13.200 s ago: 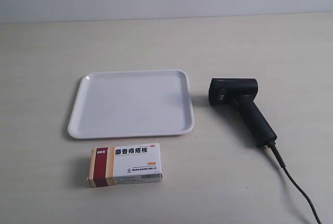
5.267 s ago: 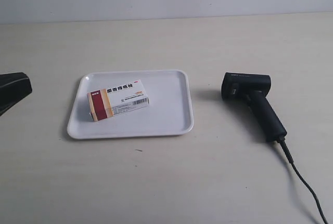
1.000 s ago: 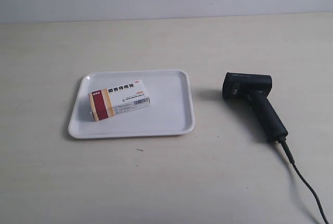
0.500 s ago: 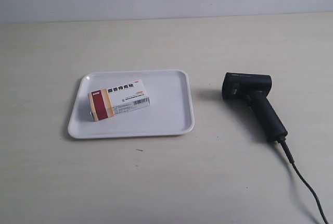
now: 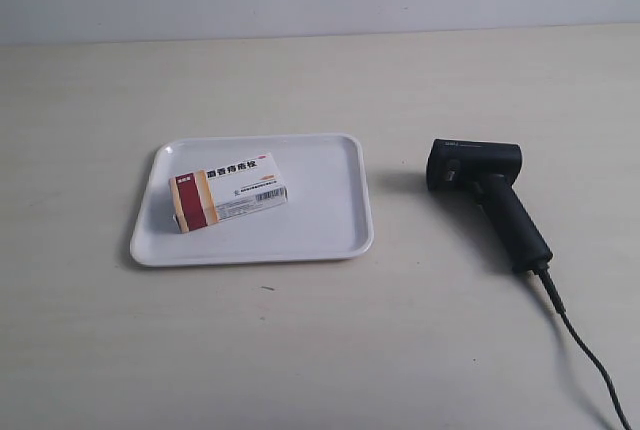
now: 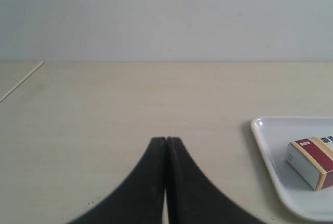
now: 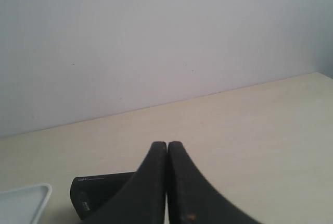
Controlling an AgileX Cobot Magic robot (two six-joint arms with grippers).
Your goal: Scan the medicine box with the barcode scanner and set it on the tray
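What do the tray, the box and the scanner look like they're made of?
Tray: probably plastic, glossy white, with soft highlights along its rounded rim. Box: printed cardboard, with sharp folded edges and a matte face. Scanner: likely hard black plastic, matte and moulded.

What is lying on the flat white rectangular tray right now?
Only the small white medicine carton with dark red and tan end stripes lies on the white plastic tray, resting flat toward one side with its lettered face up. The tray surface beneath the carton is covered.
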